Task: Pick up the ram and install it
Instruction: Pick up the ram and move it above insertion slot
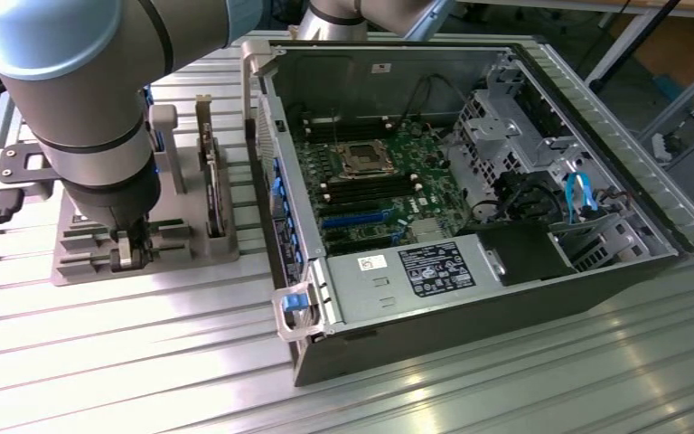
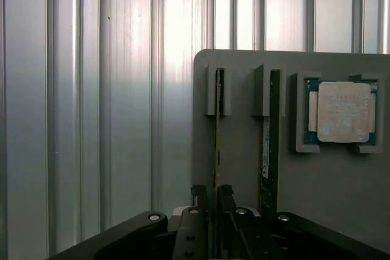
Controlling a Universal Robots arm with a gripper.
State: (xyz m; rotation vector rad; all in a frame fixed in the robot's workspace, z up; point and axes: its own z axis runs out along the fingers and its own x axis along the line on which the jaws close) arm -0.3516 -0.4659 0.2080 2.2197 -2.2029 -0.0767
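The ram (image 2: pixel 217 150) is a thin green stick standing on edge in a slot of the grey holder (image 2: pixel 244 168). My gripper (image 2: pixel 212 202) is down over the ram's middle. One finger (image 2: pixel 198 202) sits on each side of the stick, not pressed against it. A second stick (image 2: pixel 269 144) with a white label stands in the neighbouring slot. In the exterior view the gripper (image 1: pixel 130 256) reaches down into the holder (image 1: pixel 184 249), to the left of the open computer case (image 1: pixel 468 190). The motherboard's memory slots (image 1: pixel 350 193) lie inside the case.
A square silver processor (image 2: pixel 345 112) rests in a pocket of the holder beside the sticks. Upright posts (image 1: pixel 164 149) rise from the holder behind the gripper. The ribbed aluminium table (image 1: pixel 142 362) runs under everything. The case's raised wall (image 1: pixel 277 172) stands between holder and motherboard.
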